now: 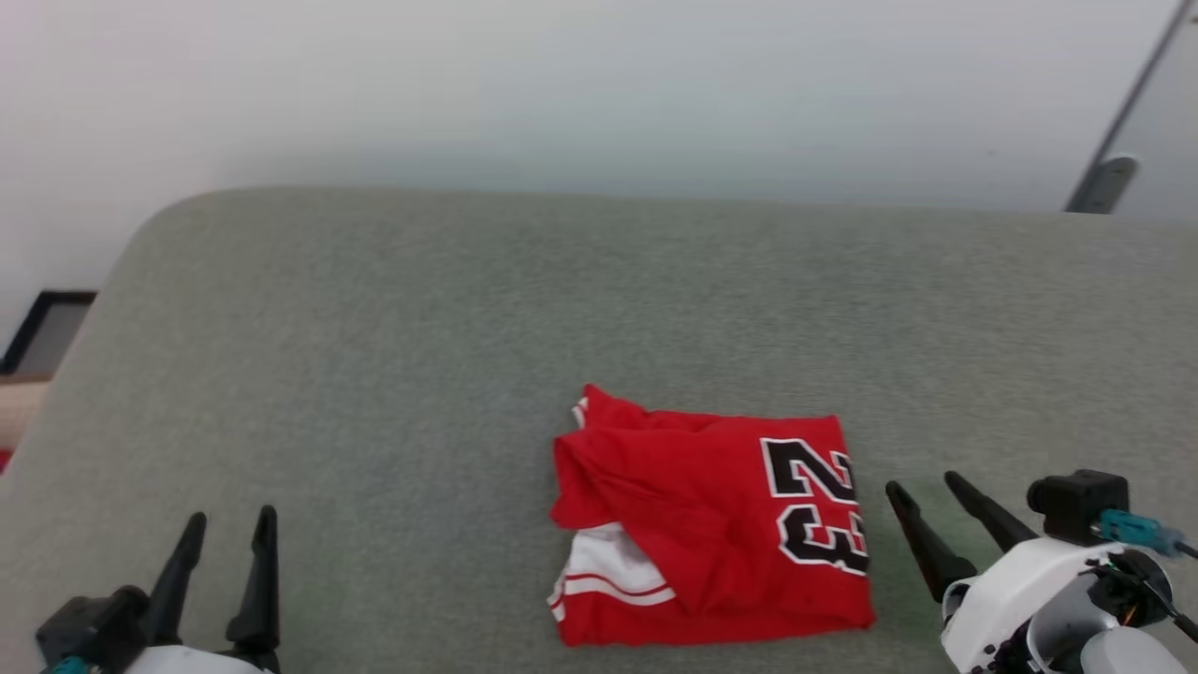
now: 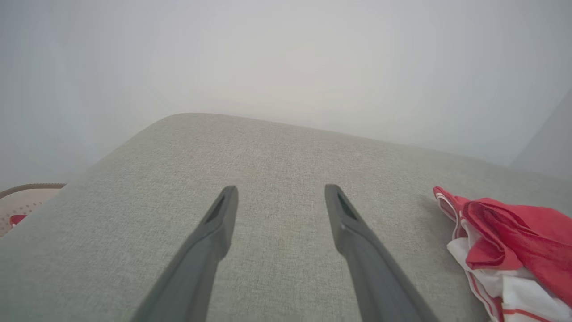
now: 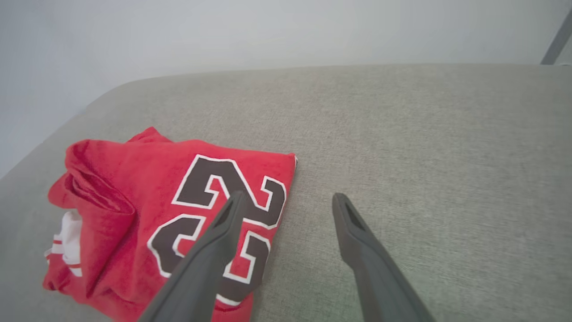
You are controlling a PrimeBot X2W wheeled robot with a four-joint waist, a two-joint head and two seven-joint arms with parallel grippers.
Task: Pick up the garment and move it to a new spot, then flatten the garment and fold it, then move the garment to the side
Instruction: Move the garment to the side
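Lying folded just left of the right hand (image 1: 922, 484), the garment (image 1: 697, 524) sits well to the right of the left hand (image 1: 232, 517); both hands spread, empty, right nearer.

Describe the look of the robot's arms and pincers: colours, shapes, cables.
Each pincer, the left pincer and the right pincer, has two long, dark, tapering fingers. The right wrist shell is glossy white and rounded, with a black block on top, a teal connector and a thin dark cable.
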